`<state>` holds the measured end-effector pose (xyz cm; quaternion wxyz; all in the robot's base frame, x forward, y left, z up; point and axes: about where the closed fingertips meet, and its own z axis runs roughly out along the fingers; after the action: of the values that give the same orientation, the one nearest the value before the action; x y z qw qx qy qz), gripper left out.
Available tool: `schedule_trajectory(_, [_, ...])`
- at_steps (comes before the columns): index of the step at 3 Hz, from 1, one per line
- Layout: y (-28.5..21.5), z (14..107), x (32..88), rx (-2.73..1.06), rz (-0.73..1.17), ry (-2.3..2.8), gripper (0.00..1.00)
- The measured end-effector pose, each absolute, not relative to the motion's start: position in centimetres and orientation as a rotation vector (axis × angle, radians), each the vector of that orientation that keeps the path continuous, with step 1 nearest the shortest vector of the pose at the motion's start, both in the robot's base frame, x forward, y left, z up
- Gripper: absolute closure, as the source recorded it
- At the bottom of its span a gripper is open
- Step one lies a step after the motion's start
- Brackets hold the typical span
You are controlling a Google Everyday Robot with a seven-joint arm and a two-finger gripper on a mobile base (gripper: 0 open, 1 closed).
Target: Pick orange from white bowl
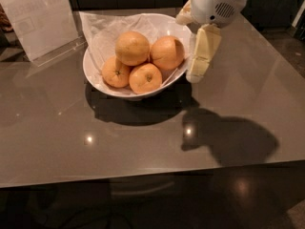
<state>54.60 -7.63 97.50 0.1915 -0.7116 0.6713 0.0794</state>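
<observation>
While hanging just right of the white bowl (93,75), close against its rim, the gripper (199,57) pointed down; its fingers were wide apart. Orange (132,47): inside the bowl, back-left, resting on three other fruits. Bowl stood on a grey table (143,142).

Clear sign stand (40,20), grey table (143,142)

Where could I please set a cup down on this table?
The table is bare along the near edge in front of the white bowl, and right of the gripper, which hangs by the bowl's right rim. It is tight between the bowl and the sign stand.
</observation>
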Motion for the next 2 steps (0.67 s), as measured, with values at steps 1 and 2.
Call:
schedule_trajectory(1, [-3.88, 97.15, 56.16, -2.062, 0.291, 1.792, 0.0])
schedule_trajectory(2, [-3.62, 97.23, 56.59, -2.045, 0.281, 1.785, 0.0])
